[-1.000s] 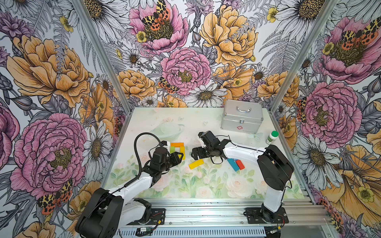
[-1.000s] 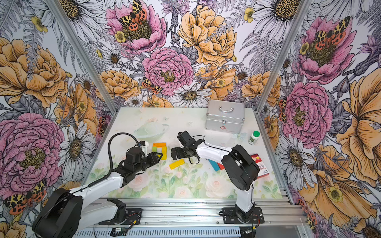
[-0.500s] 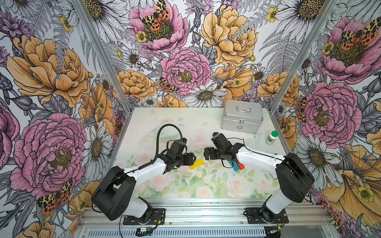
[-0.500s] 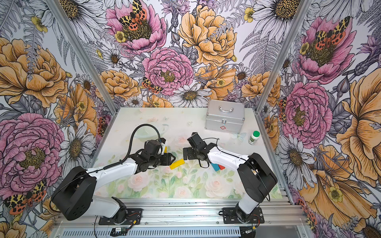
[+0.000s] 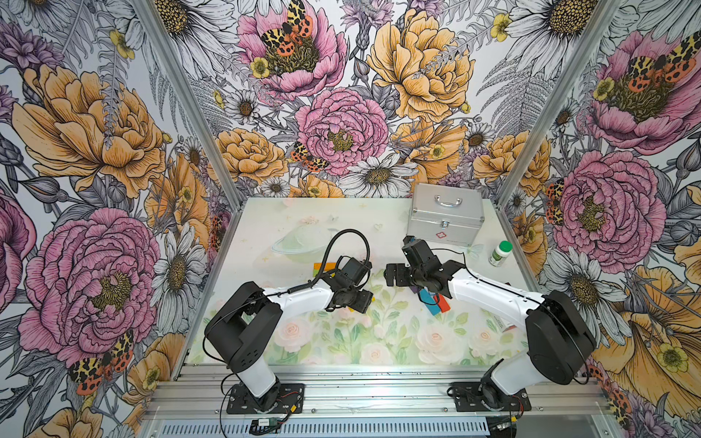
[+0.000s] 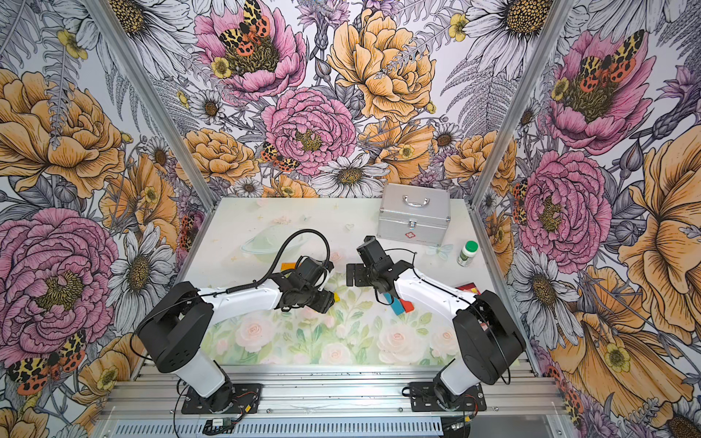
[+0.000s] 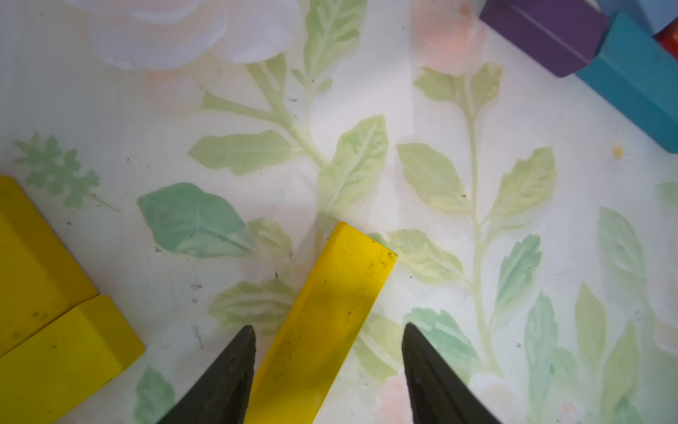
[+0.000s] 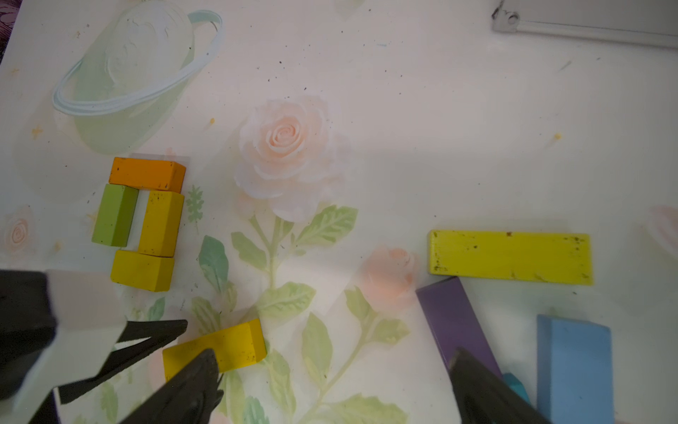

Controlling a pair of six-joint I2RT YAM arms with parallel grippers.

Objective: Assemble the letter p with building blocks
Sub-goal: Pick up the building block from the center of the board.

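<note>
A small yellow block (image 7: 330, 312) lies flat on the table, between the fingers of my left gripper (image 7: 327, 326). That gripper is open, with a clear gap on one side of the block. In both top views the left gripper (image 5: 362, 299) (image 6: 322, 299) is low at mid-table. An orange block (image 8: 146, 174), a green block (image 8: 114, 214) and two yellow blocks (image 8: 160, 224) form a small ring. My right gripper (image 8: 332, 352) (image 5: 394, 275) hovers open and empty. Near it lie a long yellow block (image 8: 510, 257), a purple block (image 8: 455, 326) and a light blue block (image 8: 574, 367).
A silver case (image 5: 445, 218) stands at the back right, with a green-capped white bottle (image 5: 500, 253) beside it. A red carton (image 6: 470, 290) lies by the right arm. A blue block (image 5: 434, 307) and a red block (image 5: 443, 303) sit under the right forearm.
My left arm has swung right from the ring of blocks to the loose yellow block, and its jaws have widened. The right gripper has drawn back to the right, still open.
</note>
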